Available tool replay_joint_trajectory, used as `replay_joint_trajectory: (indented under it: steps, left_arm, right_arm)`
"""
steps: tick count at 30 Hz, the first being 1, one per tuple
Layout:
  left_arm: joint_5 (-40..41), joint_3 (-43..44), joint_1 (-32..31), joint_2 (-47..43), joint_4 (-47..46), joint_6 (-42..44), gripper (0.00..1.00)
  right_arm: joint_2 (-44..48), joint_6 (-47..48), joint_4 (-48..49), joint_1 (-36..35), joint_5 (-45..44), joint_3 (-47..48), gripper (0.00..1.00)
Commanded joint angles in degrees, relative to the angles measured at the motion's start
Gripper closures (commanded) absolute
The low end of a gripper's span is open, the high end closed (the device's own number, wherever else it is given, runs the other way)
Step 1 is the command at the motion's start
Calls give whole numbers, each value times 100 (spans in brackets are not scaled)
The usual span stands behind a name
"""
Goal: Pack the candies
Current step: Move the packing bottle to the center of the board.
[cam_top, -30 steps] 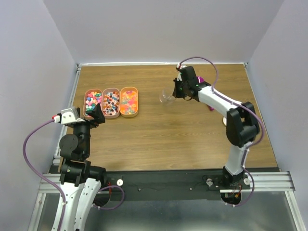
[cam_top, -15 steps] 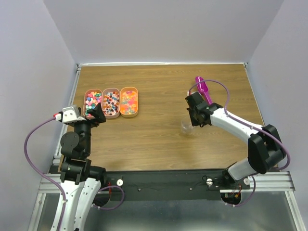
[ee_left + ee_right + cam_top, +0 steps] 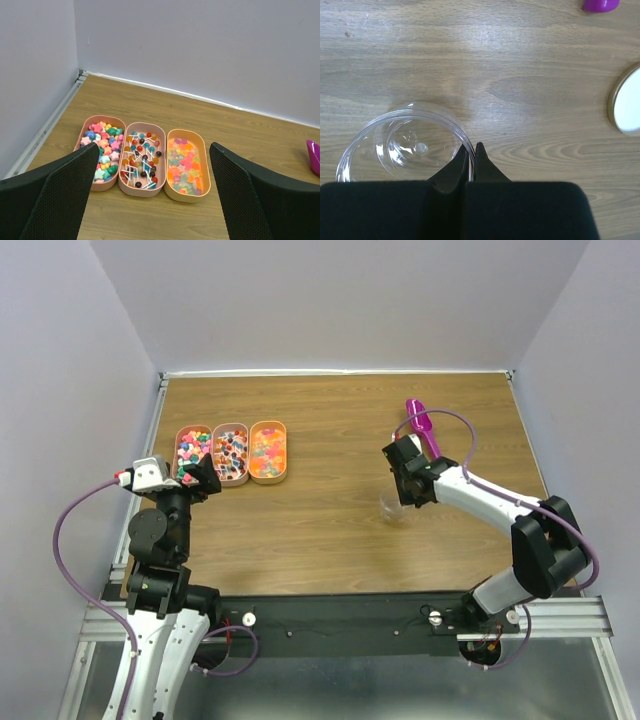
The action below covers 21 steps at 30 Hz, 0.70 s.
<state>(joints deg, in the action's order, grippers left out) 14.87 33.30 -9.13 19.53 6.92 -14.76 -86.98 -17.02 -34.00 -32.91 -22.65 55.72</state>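
Right arm has swung the clear jar (image 3: 392,508) from the far middle of the desk (image 3: 320,530) toward the near edge over the last second; in the last half second it only nudged slightly, and the left arm barely shifted. Right gripper (image 3: 470,152) is clamped on the jar's rim, one finger inside the wall and one outside, tips nearly touching through the plastic. The jar sits upright and I can see straight through to its base; can't tell if it's resting on the wood or held just off it. It's right of the desk's centre, roughly midway between the far and near edges. Magenta scoop (image 3: 418,418) lies beyond the gripper, toward the far edge. In the right wrist view a white lid (image 3: 626,100) with a tan rim lies flat on the wood, cut off by the frame edge, well apart from the jar. Left gripper (image 3: 153,146) is spread wide with nothing between the fingers, hanging over the left edge and aimed at the trays. Candies (image 3: 106,149) all sit in three peach trays (image 3: 202,192), side by side and touching, by the left edge toward the far-left corner: star shapes in the left tray, small lollipops on white sticks in the middle, translucent orange and yellow gummies in the right. Well apart from the jar.
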Motion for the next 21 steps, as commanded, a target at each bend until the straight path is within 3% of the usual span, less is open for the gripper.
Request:
replay_joint_trajectory:
  steps: [1,6,9,14,21]
  left_arm:
    - [130,10,-10,25,-41,26,1]
    - [139,10,-10,25,-50,26,1]
    - [139,10,-10,33,-41,26,1]
    - [130,1,-10,42,-41,9,1]
    - [77,-25,-10,165,-85,-70,1]
  right_arm:
    - [-126,-355,314,-40,103,-184,98]
    - [-91,-496,525,-40,-28,-316,95]
    - [-65,-522,587,-40,6,-378,89]
    - [137,-505,579,-40,51,-378,59]
    - [848,-417,482,-40,279,-273,27]
